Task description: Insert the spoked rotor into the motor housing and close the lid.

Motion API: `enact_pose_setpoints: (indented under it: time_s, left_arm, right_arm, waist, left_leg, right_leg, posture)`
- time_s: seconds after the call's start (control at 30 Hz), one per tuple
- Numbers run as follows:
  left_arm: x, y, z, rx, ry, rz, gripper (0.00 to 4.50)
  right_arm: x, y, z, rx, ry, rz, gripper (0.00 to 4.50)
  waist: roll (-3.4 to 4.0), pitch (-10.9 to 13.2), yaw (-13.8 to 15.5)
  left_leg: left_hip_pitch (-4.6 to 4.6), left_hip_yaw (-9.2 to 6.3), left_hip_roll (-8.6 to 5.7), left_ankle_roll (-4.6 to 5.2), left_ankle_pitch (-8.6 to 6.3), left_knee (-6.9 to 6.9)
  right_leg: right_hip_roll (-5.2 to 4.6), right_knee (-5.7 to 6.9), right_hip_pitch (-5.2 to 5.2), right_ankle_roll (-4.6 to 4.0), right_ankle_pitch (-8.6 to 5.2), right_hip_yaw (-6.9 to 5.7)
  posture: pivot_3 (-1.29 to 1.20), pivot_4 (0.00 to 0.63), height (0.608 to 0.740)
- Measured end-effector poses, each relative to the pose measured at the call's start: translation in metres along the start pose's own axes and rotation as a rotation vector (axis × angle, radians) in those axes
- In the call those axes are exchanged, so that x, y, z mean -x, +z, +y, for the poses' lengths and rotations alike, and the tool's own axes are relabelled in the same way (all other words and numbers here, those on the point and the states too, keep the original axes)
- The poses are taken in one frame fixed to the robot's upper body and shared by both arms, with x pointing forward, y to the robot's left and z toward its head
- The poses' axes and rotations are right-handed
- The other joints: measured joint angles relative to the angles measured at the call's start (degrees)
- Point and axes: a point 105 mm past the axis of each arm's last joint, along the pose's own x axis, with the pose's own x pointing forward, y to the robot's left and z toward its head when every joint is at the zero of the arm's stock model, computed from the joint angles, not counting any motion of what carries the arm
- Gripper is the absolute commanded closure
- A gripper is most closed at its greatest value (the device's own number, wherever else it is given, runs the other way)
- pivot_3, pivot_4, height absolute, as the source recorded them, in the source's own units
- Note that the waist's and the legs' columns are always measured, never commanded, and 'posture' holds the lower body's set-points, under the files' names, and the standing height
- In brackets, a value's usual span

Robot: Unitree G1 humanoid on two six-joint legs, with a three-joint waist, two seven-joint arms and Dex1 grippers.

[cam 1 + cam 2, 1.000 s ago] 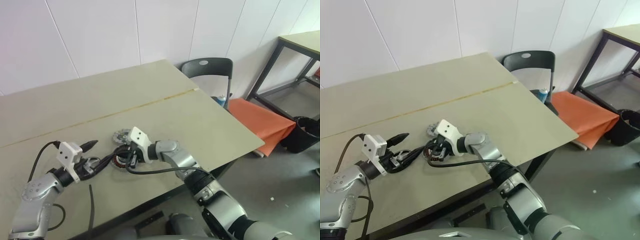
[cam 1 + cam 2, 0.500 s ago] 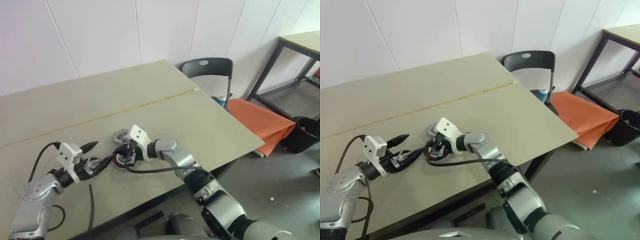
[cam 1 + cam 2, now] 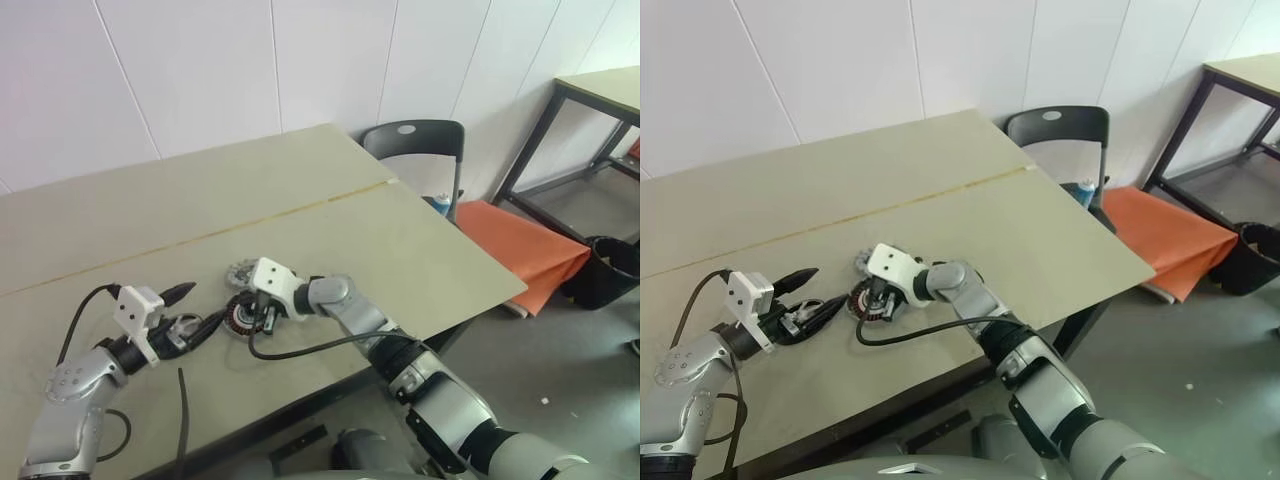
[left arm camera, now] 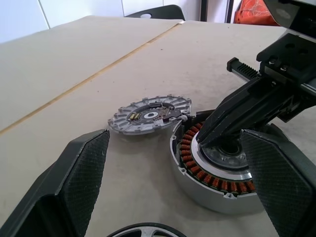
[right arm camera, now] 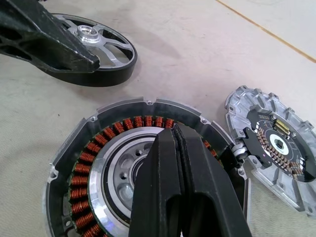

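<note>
The motor housing (image 5: pixel 148 170) lay flat on the beige surface (image 3: pixel 330 230), near its front edge, with the ring of copper windings open to above. Its lid (image 5: pixel 276 148) (a silver finned disc with a dark circuit board in the middle) lay folded back on the surface just beside the housing and touched its rim at one point. The right gripper (image 5: pixel 175 136) had its jaws pressed fully together and held nothing; their tips were over the silver centre of the housing, inside the ring of windings. The spoked rotor (image 5: pixel 96 49) lay flat on the surface, near the housing but apart from it, on the side of the left arm. The left gripper (image 3: pixel 190 312) stood with its jaws wide apart and empty, just beside the rotor and pointing toward the housing.
</note>
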Motion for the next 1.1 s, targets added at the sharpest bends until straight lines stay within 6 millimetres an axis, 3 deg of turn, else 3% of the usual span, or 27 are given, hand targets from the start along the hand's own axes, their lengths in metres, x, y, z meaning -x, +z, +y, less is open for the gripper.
enact_pose_setpoints:
  time_s: [0.17, 0.33, 0.43, 0.53, 0.8, 1.1]
  left_arm:
    - [0.000, 0.001, 0.000, -0.007, 0.000, -0.004, 0.00]
    - [0.000, -0.002, 0.000, -0.005, -0.002, 0.002, 0.00]
    - [0.000, -0.003, 0.000, -0.007, -0.006, 0.007, 0.00]
    - [-0.001, -0.004, 0.000, -0.007, -0.008, 0.008, 0.00]
    - [-0.002, -0.002, 0.001, -0.012, -0.010, 0.002, 0.00]
    - [0.000, -0.004, 0.000, -0.012, -0.007, 0.001, 0.00]
  right_arm:
    - [0.003, 0.000, 0.002, -0.067, 0.025, -0.027, 4.46]
    - [0.011, 0.014, -0.003, 0.007, 0.028, -0.047, 4.46]
    - [0.022, 0.031, -0.012, 0.124, 0.011, -0.035, 3.93]
    - [0.030, 0.043, -0.015, 0.268, 0.003, 0.014, 2.91]
    - [0.027, 0.036, -0.007, 0.470, 0.022, 0.184, 0.17]
    - [0.015, 0.032, -0.016, 0.553, -0.045, 0.255, 0.17]
  waist:
    - [-0.02, -0.01, 0.04]
    - [-0.09, -0.05, 0.07]
    - [-0.11, -0.07, 0.13]
    - [-0.14, -0.09, 0.28]
    - [-0.15, -0.09, 1.34]
    - [-0.17, -0.11, 1.35]
  left_leg:
    - [-0.02, -0.01, 0.00, 0.00, 0.00, 0.01]
    - [-0.16, -0.01, 0.00, 0.00, 0.00, 0.03]
    - [-0.21, -0.01, 0.00, 0.00, 0.00, 0.02]
    - [-0.22, -0.01, 0.00, 0.00, 0.00, 0.01]
    - [-0.22, 0.01, 0.00, 0.00, 0.00, 0.02]
    - [-0.24, 0.02, -0.02, 0.00, 0.00, 0.03]
  right_leg:
    - [-0.01, 0.00, -0.09, -0.20, 0.12, -0.01]
    - [-0.02, 0.00, -0.32, -0.20, 0.13, -0.01]
    - [-0.02, 0.00, -0.40, -0.19, 0.14, -0.01]
    - [-0.02, 0.00, -0.43, -0.20, 0.14, -0.01]
    - [-0.02, 0.01, -0.44, -0.21, 0.14, -0.01]
    - [-0.07, 0.01, -0.46, -0.21, 0.15, -0.01]
  posture:
    - [0.00, 0.000, 0.740]
    - [0.00, 0.000, 0.740]
    - [0.00, 0.000, 0.740]
    - [0.00, 0.000, 0.740]
    - [0.00, 0.000, 0.740]
    - [0.00, 0.000, 0.740]
